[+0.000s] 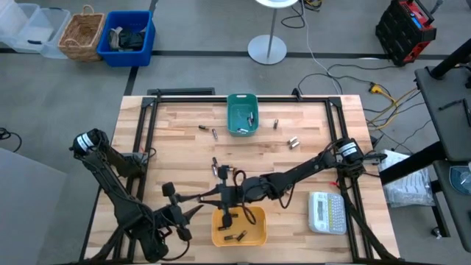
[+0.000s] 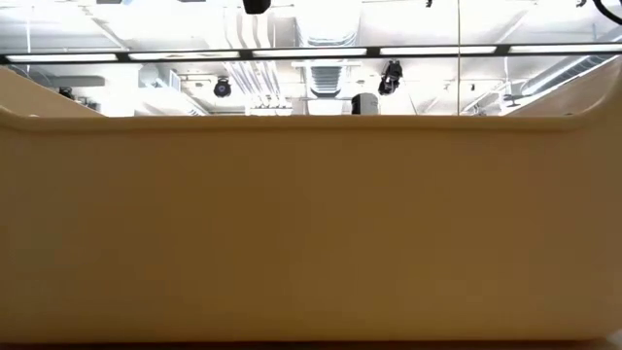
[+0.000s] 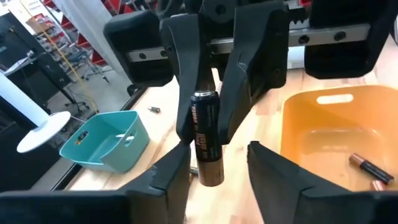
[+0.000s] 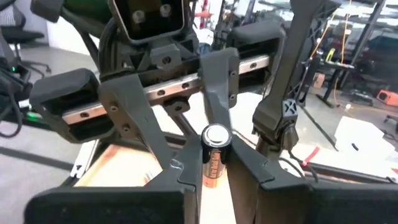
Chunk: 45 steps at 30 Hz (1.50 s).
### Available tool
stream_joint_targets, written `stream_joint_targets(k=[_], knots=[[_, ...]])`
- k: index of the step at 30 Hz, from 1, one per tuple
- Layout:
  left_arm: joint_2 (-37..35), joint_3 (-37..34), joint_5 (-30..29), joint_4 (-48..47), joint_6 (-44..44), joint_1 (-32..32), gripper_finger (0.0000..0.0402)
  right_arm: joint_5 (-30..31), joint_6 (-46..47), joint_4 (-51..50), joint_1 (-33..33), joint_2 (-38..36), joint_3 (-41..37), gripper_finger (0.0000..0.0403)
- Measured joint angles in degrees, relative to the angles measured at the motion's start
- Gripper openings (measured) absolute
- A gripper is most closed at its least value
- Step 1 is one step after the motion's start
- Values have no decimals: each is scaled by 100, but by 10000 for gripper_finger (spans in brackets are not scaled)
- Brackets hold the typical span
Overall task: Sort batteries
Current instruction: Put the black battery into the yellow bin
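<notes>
One dark battery with a copper band point(image 3: 205, 140) hangs above the table just beyond the yellow bin's point(image 1: 254, 230) far left corner, and my right gripper point(image 4: 214, 177) is shut on it. My left gripper point(image 3: 217, 180) faces it, open, one finger on each side of the battery's lower end; I cannot tell whether they touch it. More batteries lie loose on the wood point(image 1: 214, 133), point(image 1: 293, 142). Some lie in the yellow bin point(image 3: 367, 167) and in the teal bin point(image 1: 242, 114). My right gripper pinches the battery between its two fingers point(image 3: 183, 93), on the dark half next to the silvery end cap point(image 4: 216, 135). The banded end point(image 3: 210, 171) sticks out beyond the fingertips. The battery is lifted clear of the table and the bin.
A white label maker point(image 1: 326, 212) lies at the near right of the table. The yellow bin's wall point(image 2: 311, 224) fills the low view. Black rails frame the tabletop. Off the far left stand a blue bin, a basket and clear boxes on the floor.
</notes>
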Motion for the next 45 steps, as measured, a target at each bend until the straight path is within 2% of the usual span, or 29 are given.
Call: stream_joint_targets(k=[7, 15, 20, 25, 29, 32, 34, 40, 45], knots=[[0, 0, 101, -94, -8, -2, 172, -3, 137, -701, 77, -4, 322, 40], [0, 0, 360, -95, -182, 7, 175, -4, 402, -2179, 89, -6, 879, 40], [0, 0, 635, -97, -282, 7, 175, -7, 554, -2723, 96, -6, 1069, 43], [-2, 0, 1133, -134, -314, 7, 175, -9, 678, -3424, 96, -6, 1279, 48], [-25, 0, 1967, -293, -334, 7, 175, -27, 877, -4297, 109, -13, 1463, 41], [-37, 23, 2524, -584, -542, 7, 175, -303, 1031, -5195, 118, -13, 1643, 43], [-37, 49, 2693, -791, -741, 7, 175, -736, 990, -5671, 133, -16, 1700, 49], [-37, 52, 2723, -974, -1021, 7, 175, -1955, 1067, -6411, 294, -17, 1561, 50], [-37, 52, 2723, -974, -1048, 7, 175, -2131, 1574, -6927, 397, -15, 1417, 57]])
